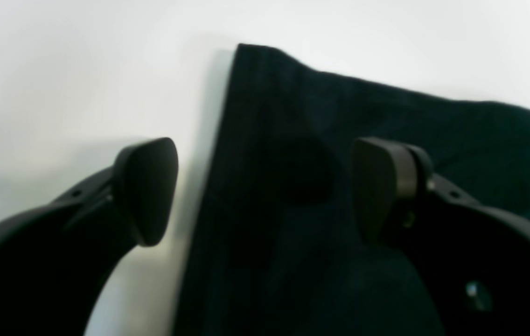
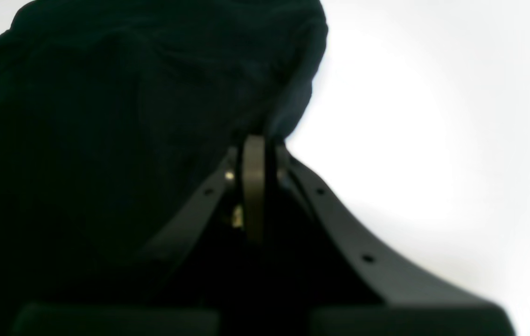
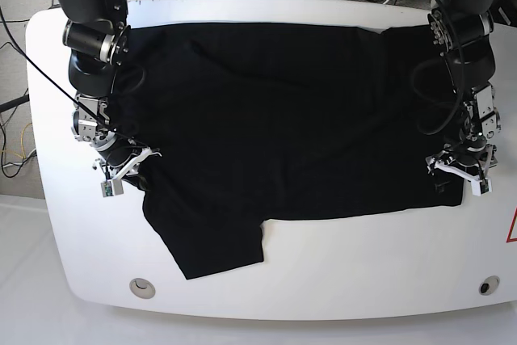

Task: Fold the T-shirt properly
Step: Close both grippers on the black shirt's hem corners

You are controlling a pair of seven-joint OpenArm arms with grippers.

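Looking at the worktop [image 3: 48, 119], I see the T-shirt [image 3: 283, 119] spread flat. My right gripper [image 2: 255, 140] pinches its left edge; my left gripper [image 1: 265, 186] has jaws spread across the right corner. I should lower, close, then lift both evenly.

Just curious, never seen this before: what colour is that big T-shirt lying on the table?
Plain black T-shirt; the base view shows it best.
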